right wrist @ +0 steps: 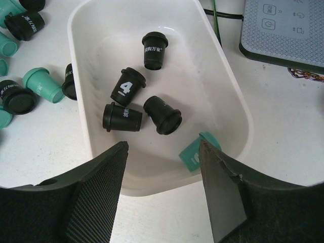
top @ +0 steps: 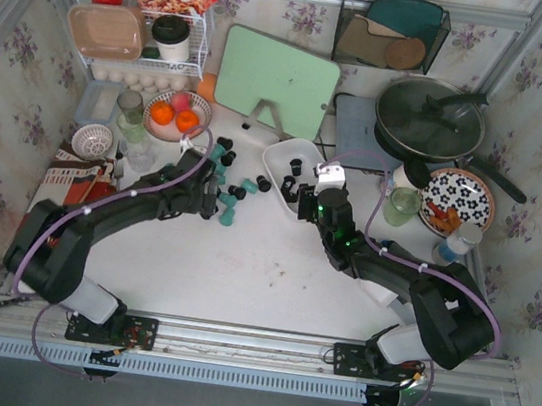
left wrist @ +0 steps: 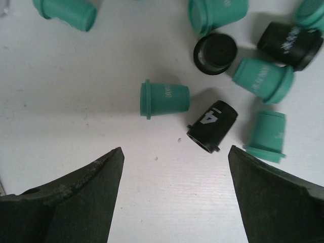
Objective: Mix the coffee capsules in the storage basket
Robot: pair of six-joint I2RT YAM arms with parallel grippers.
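left gripper: fingers were spread wide with nothing between them, hovering over the loose pile on the table.
loose coffee capsules: teal and black ones lay on their sides on the table, left of the basket. Some were touching, and a black capsule marked 4 lay nearest the fingers.
how they'd handle: they looked like light, stiff plastic, smooth and tapered, so I'd guess they'd roll or squirt out of a sloppy pinch. Best hold was probably across the body, just under the flanged rim.
storage basket: it held four black ones and a single teal capsule at the near end, so hardly mixed yet.
right gripper: jaws were apart too and empty, poised above the basket's near end.
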